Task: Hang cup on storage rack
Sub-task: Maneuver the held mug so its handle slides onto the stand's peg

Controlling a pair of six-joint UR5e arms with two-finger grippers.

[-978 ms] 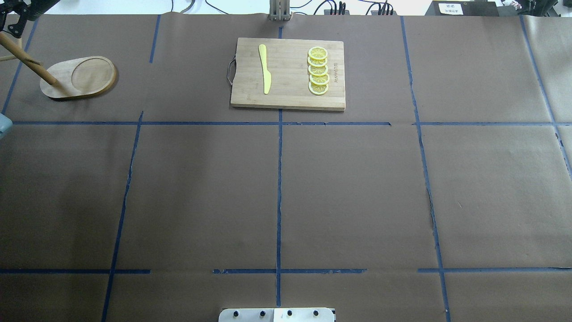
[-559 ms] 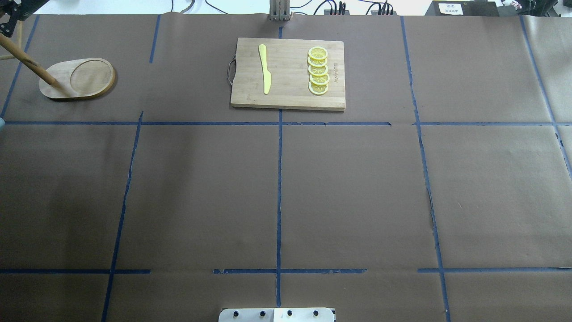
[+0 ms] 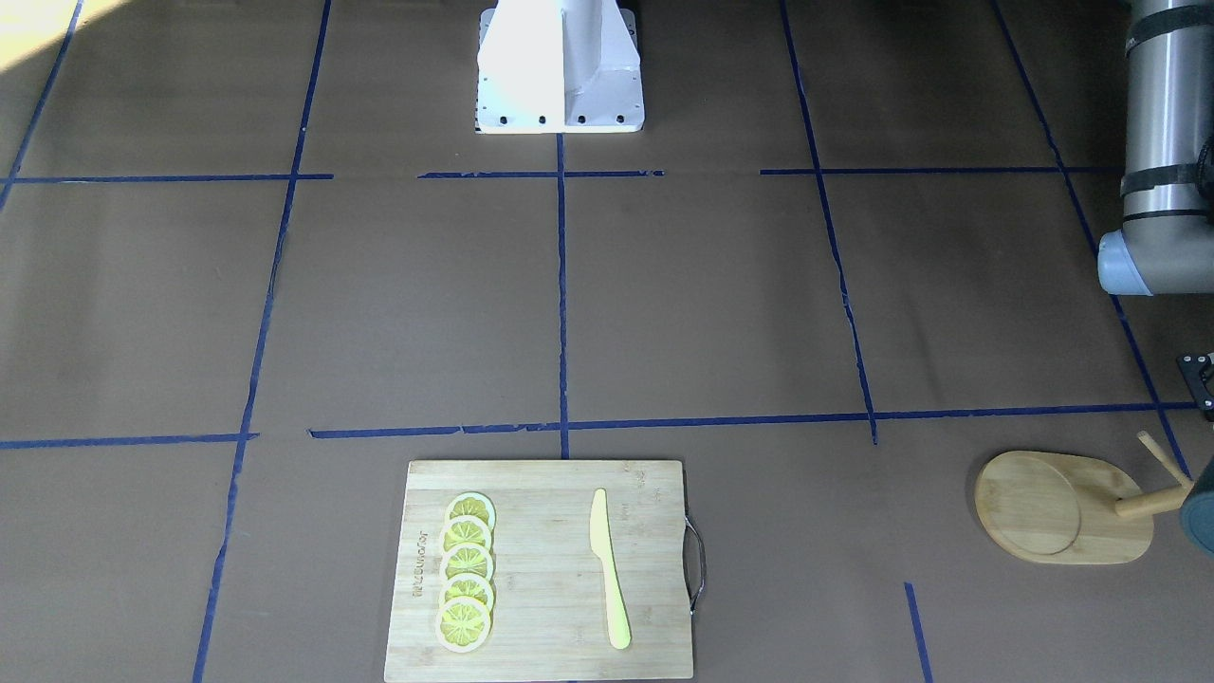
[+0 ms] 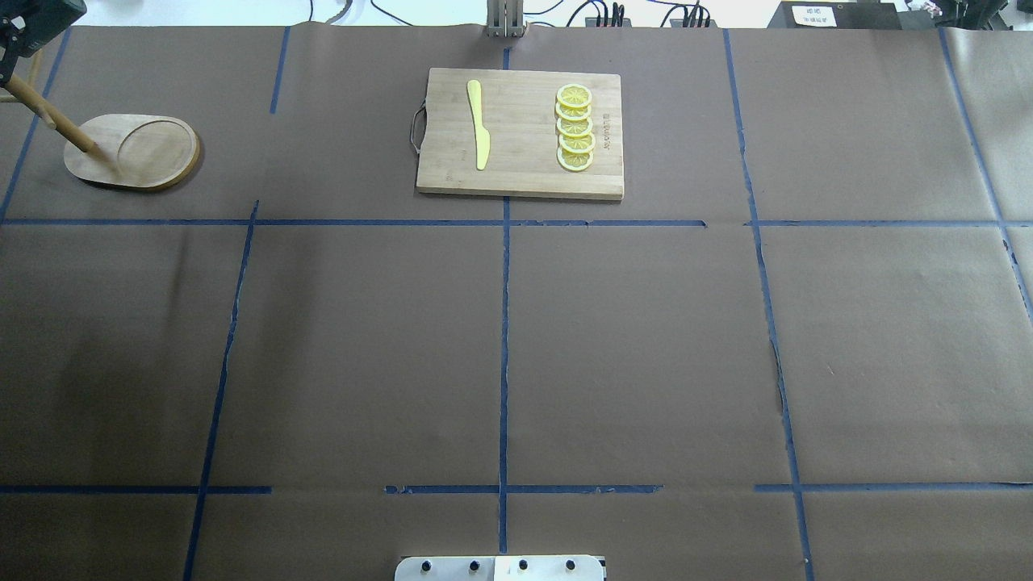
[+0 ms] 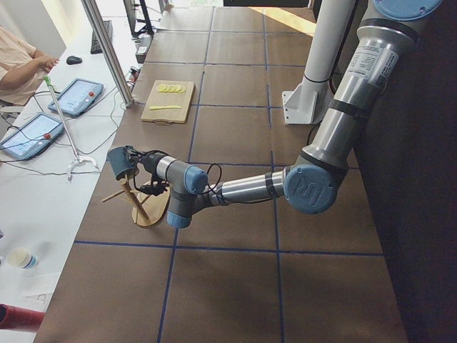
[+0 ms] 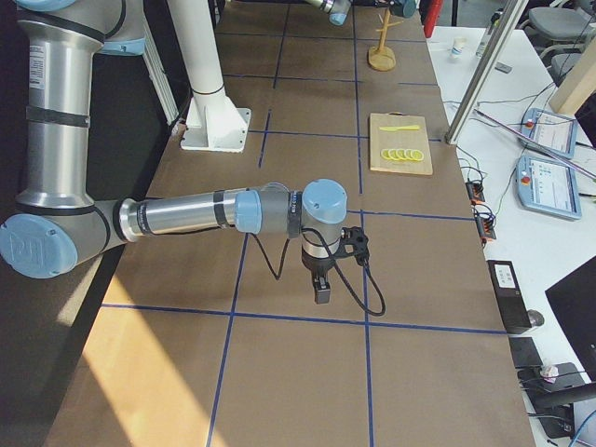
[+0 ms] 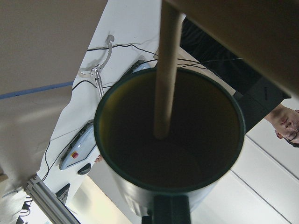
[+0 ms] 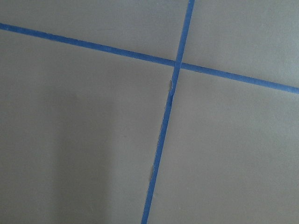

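Note:
The dark blue-grey cup (image 5: 123, 161) is in the air at the top of the storage rack (image 5: 153, 209), at the table's far left. In the left wrist view a wooden dowel (image 7: 167, 70) of the rack reaches into the cup's open mouth (image 7: 205, 140). My left gripper (image 5: 148, 173) is shut on the cup; one dark finger (image 7: 170, 211) shows under its wall. The rack's oval base (image 4: 153, 153) and leaning post (image 4: 48, 113) show overhead, where the cup is partly in view. A sliver of the cup (image 3: 1202, 517) shows by the post (image 3: 1150, 501). My right gripper (image 6: 322, 291) hangs over bare table; I cannot tell its state.
A bamboo cutting board (image 4: 520, 181) with a yellow knife (image 4: 479, 125) and several lemon slices (image 4: 575, 129) lies at the far middle. The robot's base (image 3: 560, 66) stands at the near edge. Blue tape lines cross the brown table cover.
The rack's base has slid left and a little toward me in the overhead view, and its post now stands further left. The left arm's pale blue part has drawn back out of that view's left edge.

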